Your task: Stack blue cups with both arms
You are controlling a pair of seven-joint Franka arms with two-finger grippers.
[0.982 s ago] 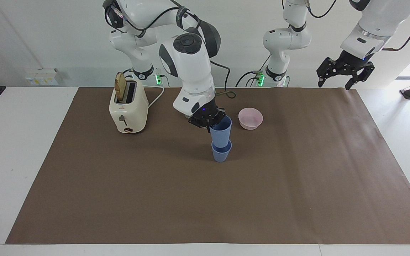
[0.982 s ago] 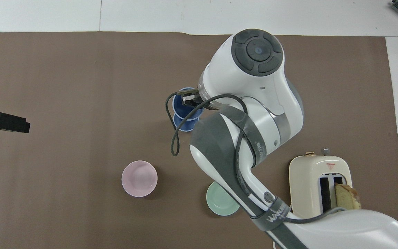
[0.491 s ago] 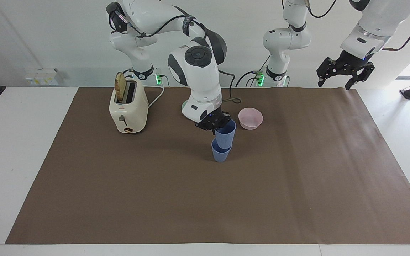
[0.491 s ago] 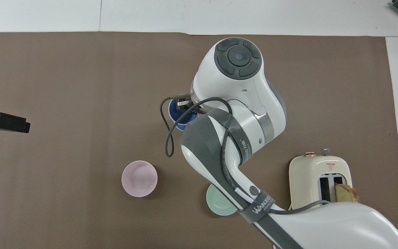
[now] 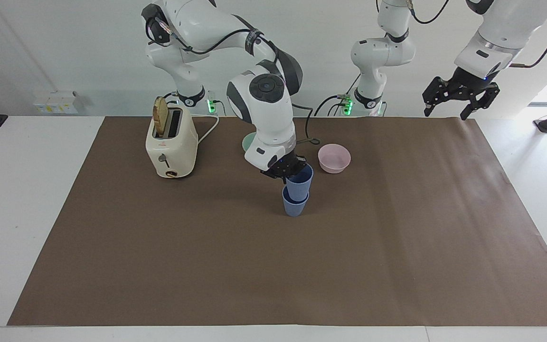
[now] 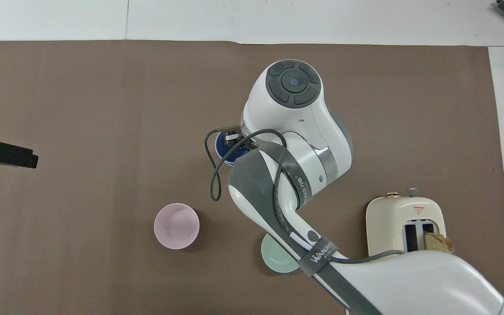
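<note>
Brown paper mat [image 5: 397, 266] on white table. Right gripper [image 5: 285, 174] clamped on upper blue cup's [image 5: 299, 182] rim, its base entering lower blue cup [image 5: 295, 204], near pink bowl [image 5: 334, 158]. Advice: lower straight, centred, release once seated. Left gripper [image 5: 459, 97] waits, spread, empty.

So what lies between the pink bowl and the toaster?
In the overhead view, the mint-green bowl lies between the pink bowl and the toaster, partly covered by the right arm.
</note>
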